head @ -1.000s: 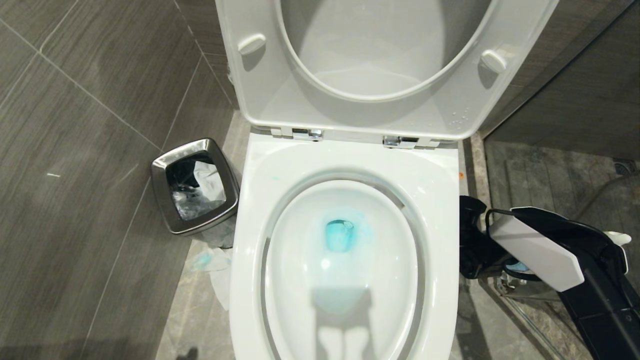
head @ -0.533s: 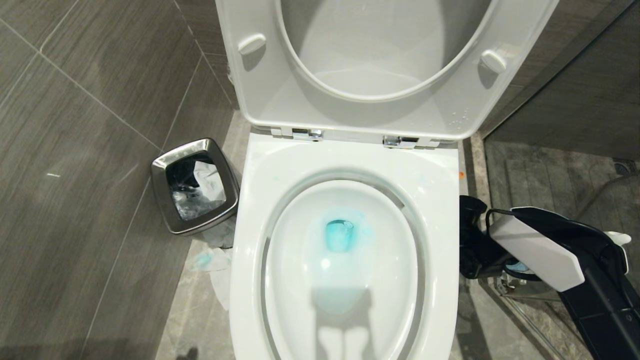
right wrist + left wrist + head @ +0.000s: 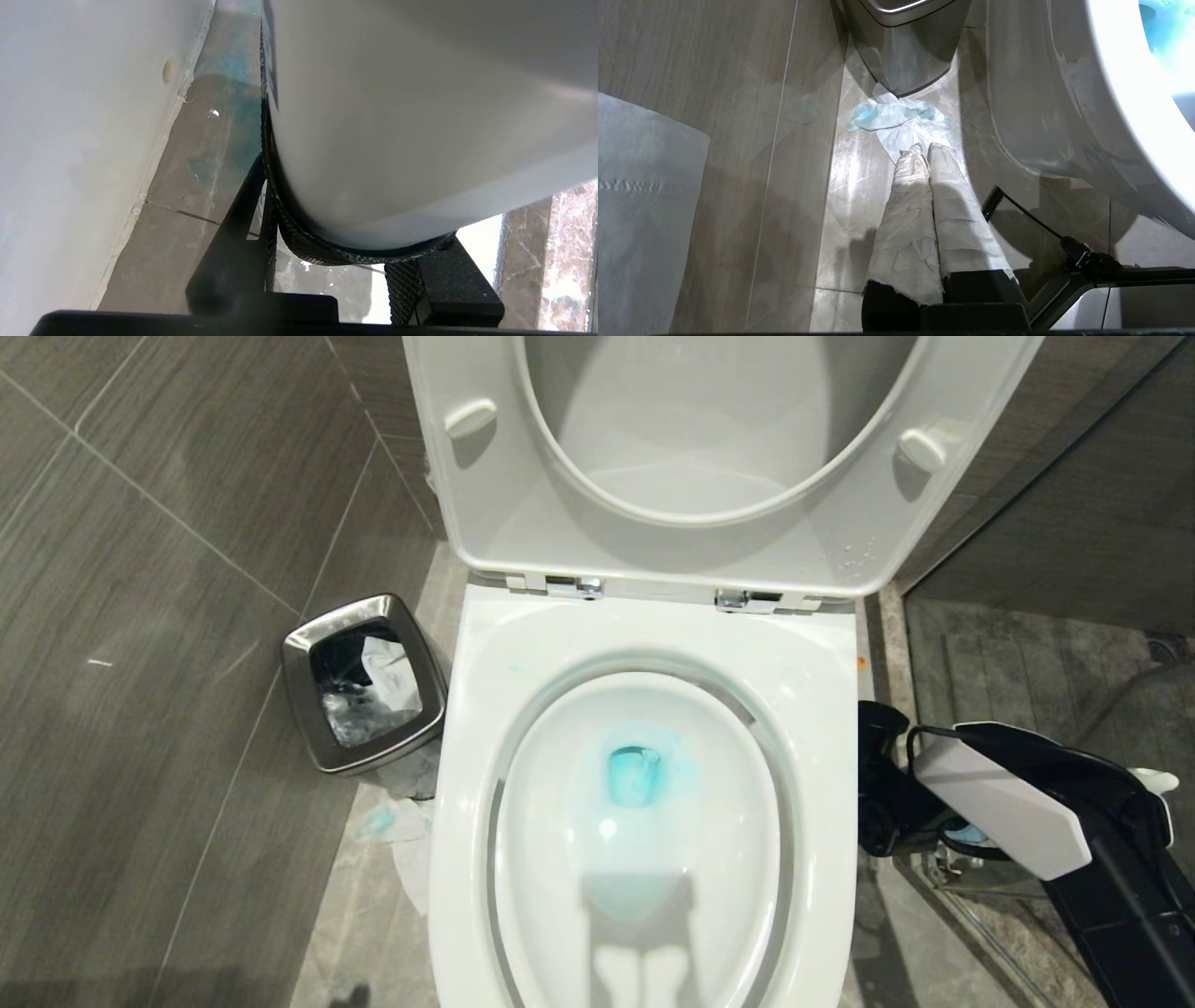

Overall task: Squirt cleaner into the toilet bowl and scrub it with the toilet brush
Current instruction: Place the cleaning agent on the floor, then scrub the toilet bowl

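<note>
The toilet bowl (image 3: 560,859) stands with seat and lid raised, and blue cleaner (image 3: 635,775) tints the water at its bottom. Low beside the bowl's right side, my right gripper (image 3: 887,803) is shut on a broad white rounded bottle (image 3: 397,116) that fills the right wrist view, pressed between its black fingers (image 3: 261,154). My left gripper (image 3: 924,149) is shut with nothing in it, its paper-wrapped fingertips pointing at the floor left of the bowl. A small white rounded piece (image 3: 1153,779) shows behind the right arm, and I cannot tell what it is. The toilet brush is hidden.
A steel waste bin (image 3: 308,709) with a liner stands left of the toilet. Crumpled tissue stained blue (image 3: 896,119) lies on the floor before it. A paper roll (image 3: 644,210) is near the left wrist. Blue smears (image 3: 233,93) mark the floor right of the toilet.
</note>
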Controlling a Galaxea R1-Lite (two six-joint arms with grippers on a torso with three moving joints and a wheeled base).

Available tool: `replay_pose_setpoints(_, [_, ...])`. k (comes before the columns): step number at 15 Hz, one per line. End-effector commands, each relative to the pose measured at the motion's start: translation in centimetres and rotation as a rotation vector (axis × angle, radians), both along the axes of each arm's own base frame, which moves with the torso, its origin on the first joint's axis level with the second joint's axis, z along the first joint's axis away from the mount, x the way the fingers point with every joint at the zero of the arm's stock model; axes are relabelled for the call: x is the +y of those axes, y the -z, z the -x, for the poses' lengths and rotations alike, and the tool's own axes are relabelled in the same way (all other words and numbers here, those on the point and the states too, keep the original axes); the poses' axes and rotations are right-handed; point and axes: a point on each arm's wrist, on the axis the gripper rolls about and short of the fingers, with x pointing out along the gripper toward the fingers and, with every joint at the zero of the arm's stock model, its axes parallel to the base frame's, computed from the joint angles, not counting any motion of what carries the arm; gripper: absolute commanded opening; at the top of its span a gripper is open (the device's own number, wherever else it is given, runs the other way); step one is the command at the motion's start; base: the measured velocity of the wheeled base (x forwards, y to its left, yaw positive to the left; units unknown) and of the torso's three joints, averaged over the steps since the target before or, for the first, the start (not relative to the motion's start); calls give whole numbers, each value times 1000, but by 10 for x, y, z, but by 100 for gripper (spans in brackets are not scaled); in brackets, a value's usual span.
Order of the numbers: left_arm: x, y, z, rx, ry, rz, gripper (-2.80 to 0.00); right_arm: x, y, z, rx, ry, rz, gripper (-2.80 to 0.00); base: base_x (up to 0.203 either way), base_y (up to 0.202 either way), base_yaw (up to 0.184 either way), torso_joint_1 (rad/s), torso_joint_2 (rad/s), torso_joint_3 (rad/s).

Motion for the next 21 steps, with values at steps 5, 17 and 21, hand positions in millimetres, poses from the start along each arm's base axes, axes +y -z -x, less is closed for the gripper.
replay_pose_setpoints(5, [0,0,0,0,0,-1,-280,1,1,1,-1,4,5,0,0,0,0,0,0,0])
replay_pose_setpoints(17, [0,0,0,0,0,1,-280,-1,-17,16,19,1,7,0,0,0,0,0,0,0])
replay_pose_setpoints(21, [0,0,0,0,1,-1,-280,-3,-28,33,5,0,5,0,0,0,0,0,0,0])
